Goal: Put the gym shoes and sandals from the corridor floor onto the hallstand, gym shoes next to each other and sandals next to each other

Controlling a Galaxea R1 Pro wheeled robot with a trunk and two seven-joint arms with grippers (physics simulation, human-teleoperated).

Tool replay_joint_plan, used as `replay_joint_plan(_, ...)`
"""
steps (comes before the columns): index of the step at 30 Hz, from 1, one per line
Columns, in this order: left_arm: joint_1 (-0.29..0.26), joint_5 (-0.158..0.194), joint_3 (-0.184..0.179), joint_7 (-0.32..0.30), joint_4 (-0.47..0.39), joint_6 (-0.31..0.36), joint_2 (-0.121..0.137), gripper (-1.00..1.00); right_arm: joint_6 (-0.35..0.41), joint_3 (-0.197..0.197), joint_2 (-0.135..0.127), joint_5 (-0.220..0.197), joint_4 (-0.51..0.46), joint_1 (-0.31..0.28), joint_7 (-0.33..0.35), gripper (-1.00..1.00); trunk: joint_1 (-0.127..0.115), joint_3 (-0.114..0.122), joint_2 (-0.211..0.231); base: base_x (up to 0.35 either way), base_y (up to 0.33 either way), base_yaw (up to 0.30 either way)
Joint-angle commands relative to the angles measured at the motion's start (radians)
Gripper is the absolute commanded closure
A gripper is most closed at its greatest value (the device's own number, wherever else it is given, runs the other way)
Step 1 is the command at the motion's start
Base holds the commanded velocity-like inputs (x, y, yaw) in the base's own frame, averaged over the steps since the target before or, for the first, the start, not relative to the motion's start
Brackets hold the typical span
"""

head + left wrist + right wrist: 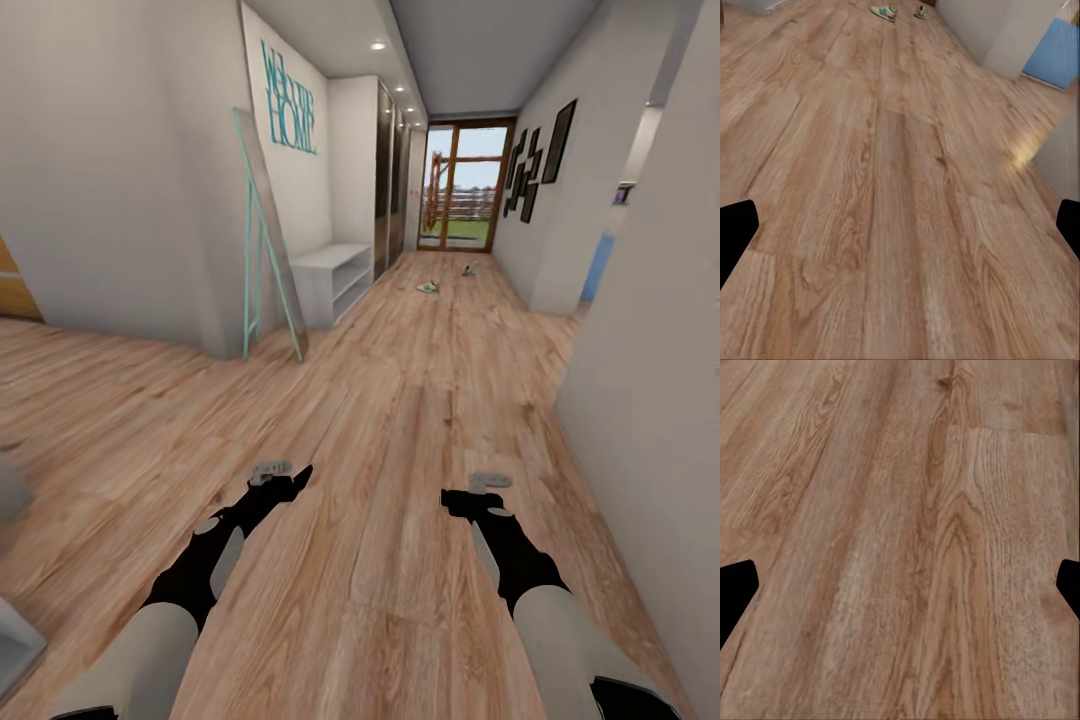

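Both empty grippers, left [272, 470] and right [490, 484], hang spread open at frame bottom, while two gym shoes [428, 288] lie far up-corridor beyond the bare hallstand [330, 262]; nothing placed yet.

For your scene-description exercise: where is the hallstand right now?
In the head view, the hallstand stands against the corridor's left wall, just beyond the leaning teal-framed mirror, with the gym shoes on the floor farther down toward the glass door.

Far down the corridor floor [400, 420] lie two gym shoes [428, 288], well apart; the hallstand [335, 280] stands left of them, nearer me, against the wall.
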Motion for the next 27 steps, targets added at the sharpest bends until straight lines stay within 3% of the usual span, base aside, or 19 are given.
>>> replay_joint_plan(1,-0.001,0.005,0.005,-0.008,0.001,0.001,-0.001,-1.0,0.005,-0.005,0.001,0.01,-0.001,-0.001,0.001,-1.0,0.0,-0.001,0.0,0.349,0.0,-0.241)
replay_joint_plan(13,-0.001,0.005,0.005,-0.008,0.0,0.002,-0.001,-1.0,0.01,-0.004,0.001,0.011,-0.002,-0.001,0.002,-1.0,0.0,0.001,0.0,0.349,0.0,-0.239)
replay_joint_plan(27,-0.001,0.005,0.004,-0.009,0.001,0.002,-0.002,-1.0,0.012,-0.004,0.001,0.012,-0.002,-0.001,0.003,-1.0,0.0,0.001,0.0,0.349,0.0,-0.019)
